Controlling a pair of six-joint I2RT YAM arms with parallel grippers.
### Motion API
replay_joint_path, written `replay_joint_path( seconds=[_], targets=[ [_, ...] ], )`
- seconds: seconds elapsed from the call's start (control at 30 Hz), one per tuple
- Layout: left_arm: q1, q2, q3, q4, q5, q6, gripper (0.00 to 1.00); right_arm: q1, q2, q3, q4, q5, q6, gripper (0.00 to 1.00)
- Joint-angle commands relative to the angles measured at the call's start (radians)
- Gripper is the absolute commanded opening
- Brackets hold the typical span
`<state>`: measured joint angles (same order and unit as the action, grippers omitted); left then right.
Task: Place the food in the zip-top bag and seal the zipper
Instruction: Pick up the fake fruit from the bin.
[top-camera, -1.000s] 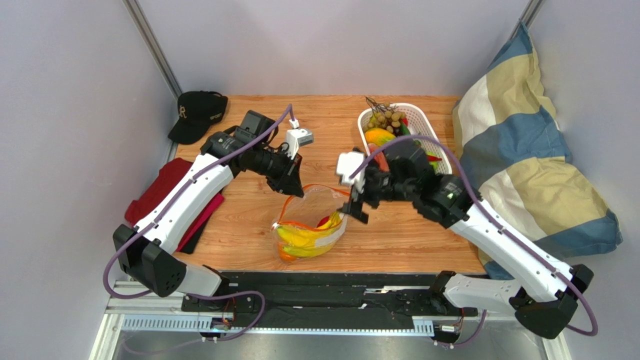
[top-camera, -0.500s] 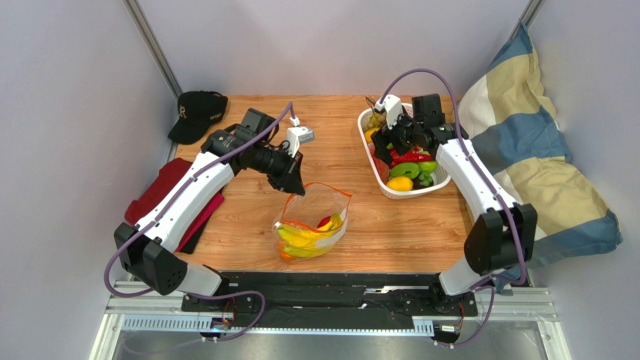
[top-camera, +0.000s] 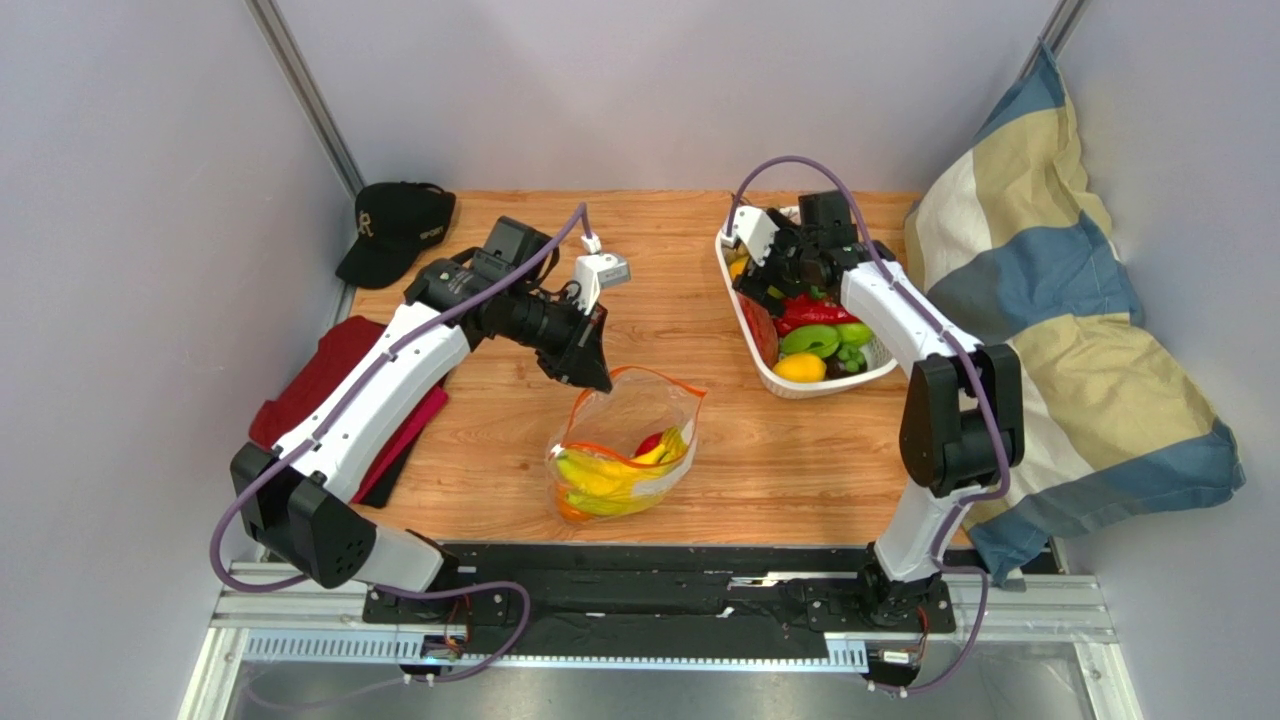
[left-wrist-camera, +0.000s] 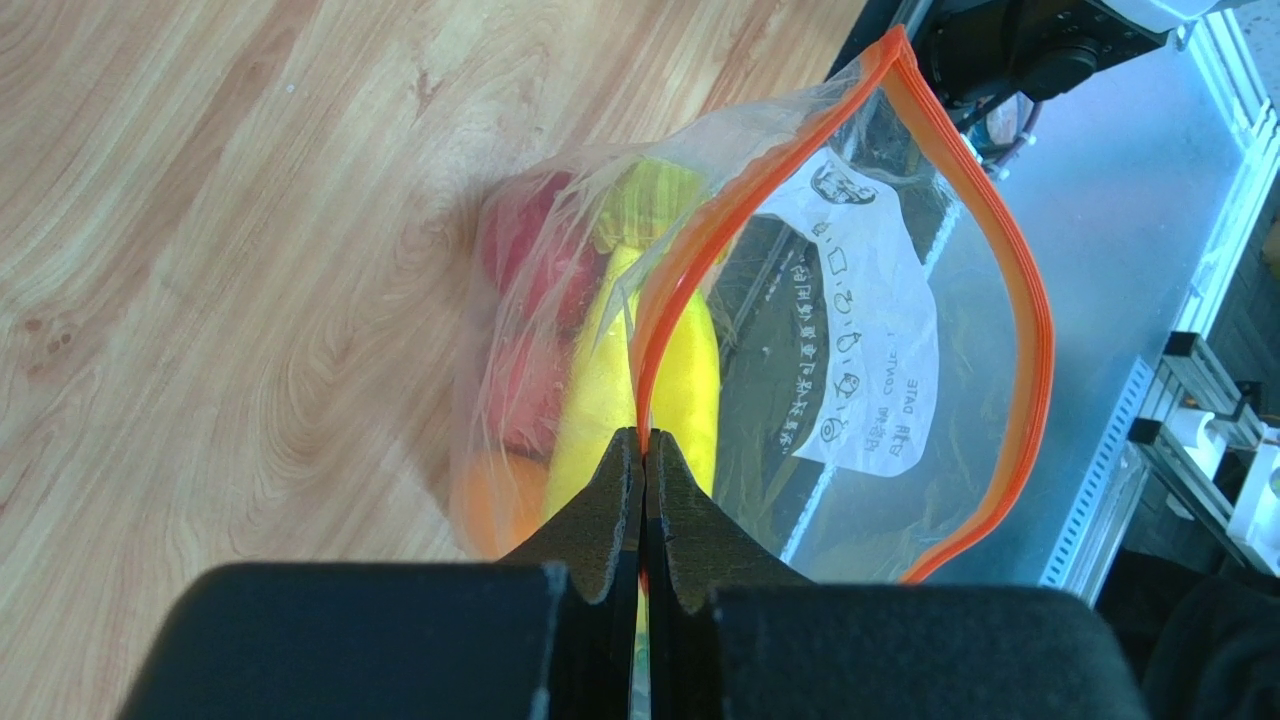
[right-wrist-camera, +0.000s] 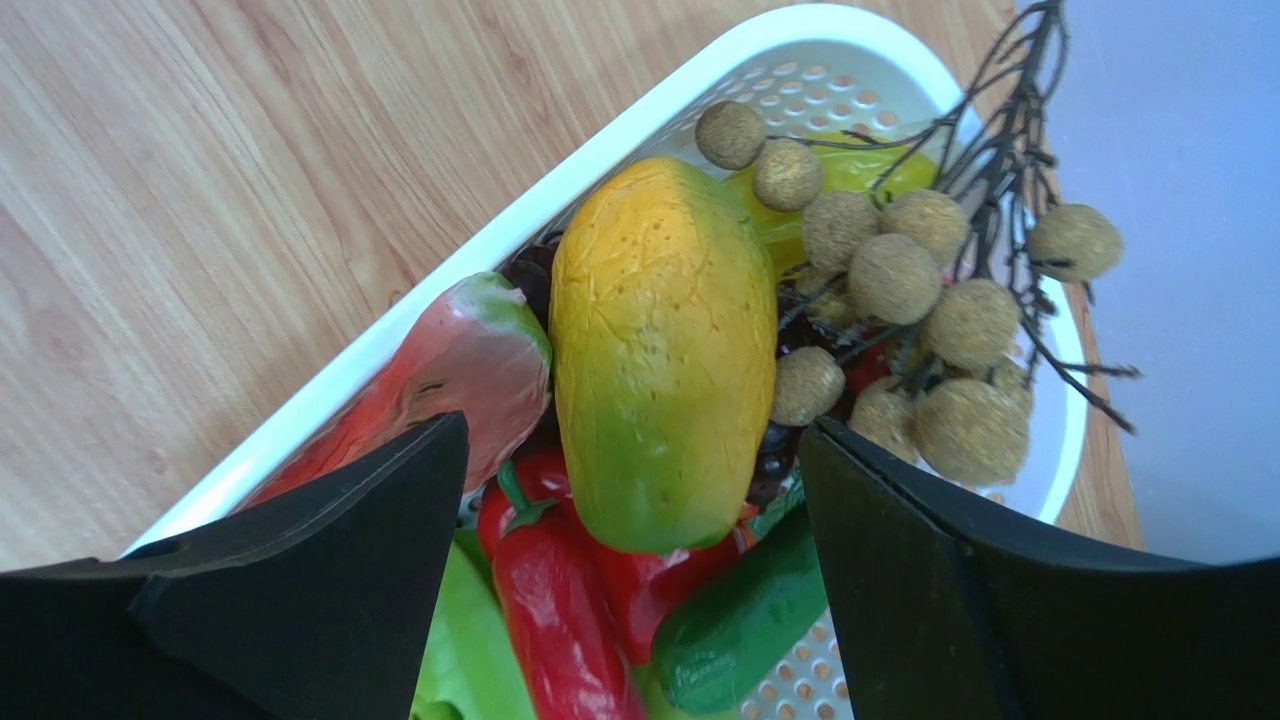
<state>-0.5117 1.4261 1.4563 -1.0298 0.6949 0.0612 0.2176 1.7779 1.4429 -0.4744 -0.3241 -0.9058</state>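
- The zip-top bag (top-camera: 631, 443) is sitting on the wooden table (top-camera: 496, 450), near its front edge and between the two arm bases, with its mouth gaping open.
- The zipper (left-wrist-camera: 706, 270), an orange-red strip, is running round the open mouth as a wide loop, its two sides well apart.
- The left gripper (left-wrist-camera: 646, 450) is pinching one side of that strip, with its jaws closed tight on the plastic so that no gap is showing between them.
- Some of the food is lying inside the bag: yellow bananas (left-wrist-camera: 601, 390) are pressing against the clear wall, with a red fruit (left-wrist-camera: 526, 240) above them and an orange (left-wrist-camera: 496, 503) below in the left wrist view.
- A white printed label (left-wrist-camera: 872, 345) is showing through the far wall of the bag.
- The right gripper (right-wrist-camera: 631, 435) is hanging over the white basket (right-wrist-camera: 661, 113) at the table's far right, with its jaws spread wide and holding nothing.
- Between those jaws, a yellow-green mango (right-wrist-camera: 661, 345) is lying in the basket, with a red pepper (right-wrist-camera: 556, 600) beneath it and a cluster of brown round fruits on twigs (right-wrist-camera: 902, 285) just beside it.
- A black cap (top-camera: 394, 225) is lying at the far left corner, red cloth (top-camera: 323, 383) is lying along the left edge, and a striped pillow (top-camera: 1052, 300) is leaning at the right.
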Motion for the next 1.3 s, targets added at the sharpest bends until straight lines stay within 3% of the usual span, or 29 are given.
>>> replay_joint_path(
  seconds=[0.0, 0.17, 0.37, 0.67, 0.87, 1.07, 1.27],
  targets=[
    [0.004, 0.002, 0.03, -0.001, 0.025, -0.004, 0.0, 0.005, 0.043, 0.057, 0.033, -0.003, -0.108, 0.85],
    [0.01, 0.0, 0.026, -0.006, 0.032, -0.003, 0.0, 0.003, 0.08, 0.05, 0.042, 0.023, -0.131, 0.84],
    [0.018, 0.008, 0.029, -0.006, 0.038, -0.003, 0.0, 0.003, 0.094, 0.022, 0.04, 0.042, -0.171, 0.73],
    [0.019, 0.013, 0.032, -0.007, 0.04, -0.004, 0.0, -0.024, 0.028, 0.008, 0.01, 0.06, -0.179, 0.38],
    [0.019, 0.017, 0.03, -0.004, 0.051, -0.008, 0.0, -0.049, -0.089, -0.001, -0.058, 0.002, -0.151, 0.28],
    [0.019, 0.022, 0.038, -0.004, 0.051, -0.014, 0.0, -0.057, -0.19, -0.015, -0.147, -0.042, -0.128, 0.26],
    [0.019, 0.023, 0.039, -0.001, 0.055, -0.018, 0.0, -0.057, -0.38, 0.036, -0.334, -0.248, -0.047, 0.27]
  ],
)
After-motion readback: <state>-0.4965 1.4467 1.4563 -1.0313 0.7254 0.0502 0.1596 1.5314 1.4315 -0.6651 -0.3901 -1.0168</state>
